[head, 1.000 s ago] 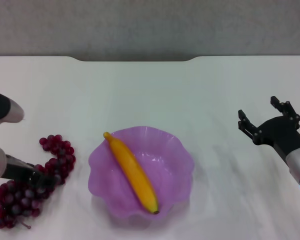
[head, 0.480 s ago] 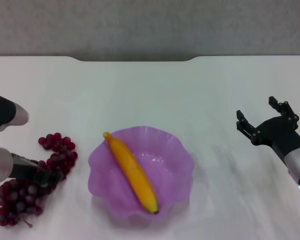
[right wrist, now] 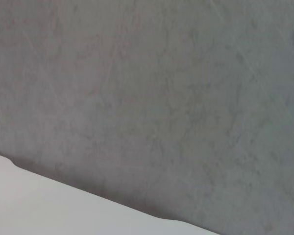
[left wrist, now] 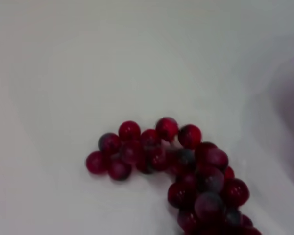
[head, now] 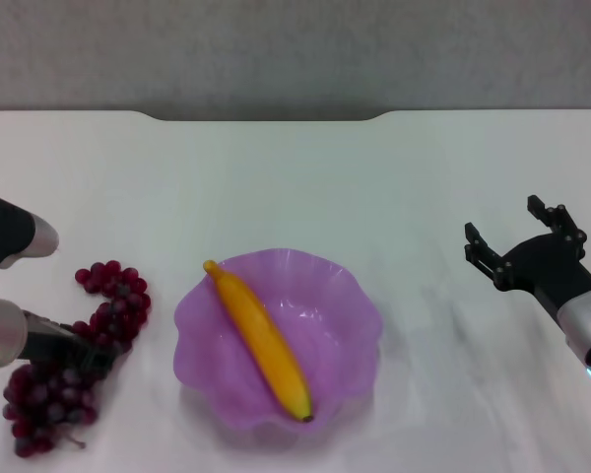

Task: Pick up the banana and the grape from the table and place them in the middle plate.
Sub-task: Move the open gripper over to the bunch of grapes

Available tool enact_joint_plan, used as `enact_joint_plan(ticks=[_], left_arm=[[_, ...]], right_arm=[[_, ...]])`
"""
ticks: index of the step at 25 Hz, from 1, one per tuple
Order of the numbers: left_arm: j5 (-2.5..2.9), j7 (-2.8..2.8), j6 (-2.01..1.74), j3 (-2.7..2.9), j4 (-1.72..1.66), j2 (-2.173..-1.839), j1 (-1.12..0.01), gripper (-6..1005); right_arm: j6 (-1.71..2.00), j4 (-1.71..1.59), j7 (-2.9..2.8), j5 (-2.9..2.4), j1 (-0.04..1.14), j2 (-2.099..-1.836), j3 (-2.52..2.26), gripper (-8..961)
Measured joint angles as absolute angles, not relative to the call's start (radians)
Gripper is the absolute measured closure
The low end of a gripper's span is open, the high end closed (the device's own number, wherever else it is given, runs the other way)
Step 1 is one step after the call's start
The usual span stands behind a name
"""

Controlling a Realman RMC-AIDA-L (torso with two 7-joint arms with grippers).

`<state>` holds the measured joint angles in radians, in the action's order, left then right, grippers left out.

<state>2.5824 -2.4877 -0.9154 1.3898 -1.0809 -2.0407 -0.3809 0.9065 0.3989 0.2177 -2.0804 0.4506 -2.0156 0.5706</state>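
Since a second ago, left claw [head: 87,357] has stayed open over the grape [head: 69,370] at 8 o'clock on the worktop [head: 295,187]. Right claw [head: 522,241] hangs open at 3 o'clock. Banana [head: 261,340] lies in middle plate [head: 350,310].
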Motion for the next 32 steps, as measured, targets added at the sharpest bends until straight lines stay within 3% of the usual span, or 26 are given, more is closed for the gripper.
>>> enact_joint_plan(ticks=[32], left_arm=[[2.544, -2.490, -0.865, 1.328, -1.047, -2.038, -0.372, 519]], right_arm=[[0.911, 0.397, 0.217, -2.080, 0.443, -2.016, 0.581, 64]])
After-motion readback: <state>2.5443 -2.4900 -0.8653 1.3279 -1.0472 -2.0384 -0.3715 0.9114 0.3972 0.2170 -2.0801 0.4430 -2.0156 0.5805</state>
